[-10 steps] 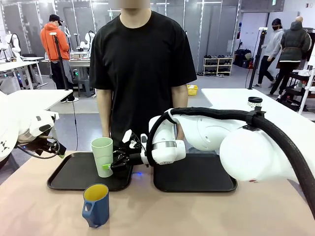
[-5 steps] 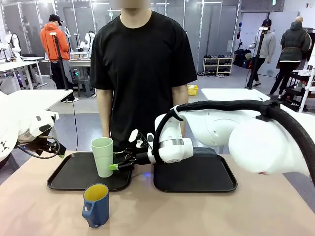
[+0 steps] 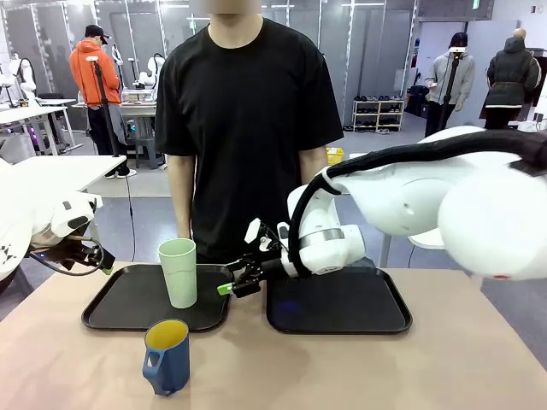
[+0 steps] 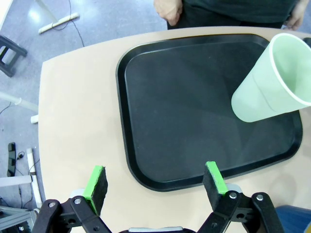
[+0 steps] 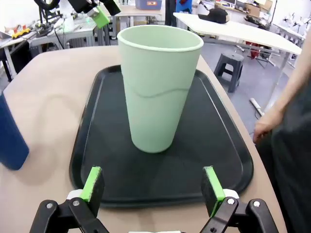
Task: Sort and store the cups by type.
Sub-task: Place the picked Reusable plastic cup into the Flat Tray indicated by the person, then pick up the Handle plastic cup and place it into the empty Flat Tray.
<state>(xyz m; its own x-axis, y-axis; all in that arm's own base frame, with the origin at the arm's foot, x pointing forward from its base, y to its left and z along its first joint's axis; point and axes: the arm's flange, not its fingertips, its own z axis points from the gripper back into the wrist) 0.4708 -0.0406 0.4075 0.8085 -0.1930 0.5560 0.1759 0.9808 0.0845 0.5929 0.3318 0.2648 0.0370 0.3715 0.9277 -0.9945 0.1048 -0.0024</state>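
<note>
and the right gripper (image 3: 232, 285) has backed off. a second ago its fingers sat right at the mint tumbler (image 3: 179, 272); now it hangs over the gap between the left tray (image 3: 120, 303) and the right tray (image 3: 342, 312), jaws apart with nothing between them. we see the tumbler where it was, upright on the right half of the left tray, standing free. the blue mug (image 3: 167, 354) hasn't budged either: it sits on the bare surface (image 3: 385, 367) just in front of the left tray's near rim, handle toward the robot's left. the left gripper (image 4: 155, 180) stays put off the left tray's outer end, pads wide apart, holding nothing. for room: from the right wrist we get a band of black tray floor between the pads and the tumbler. the left tray's left half lies open, the right tray's floor is bare, and the surface in front of it runs wide. a person's hand (image 4: 169, 9) hangs just beyond the left tray's far rim.
</note>
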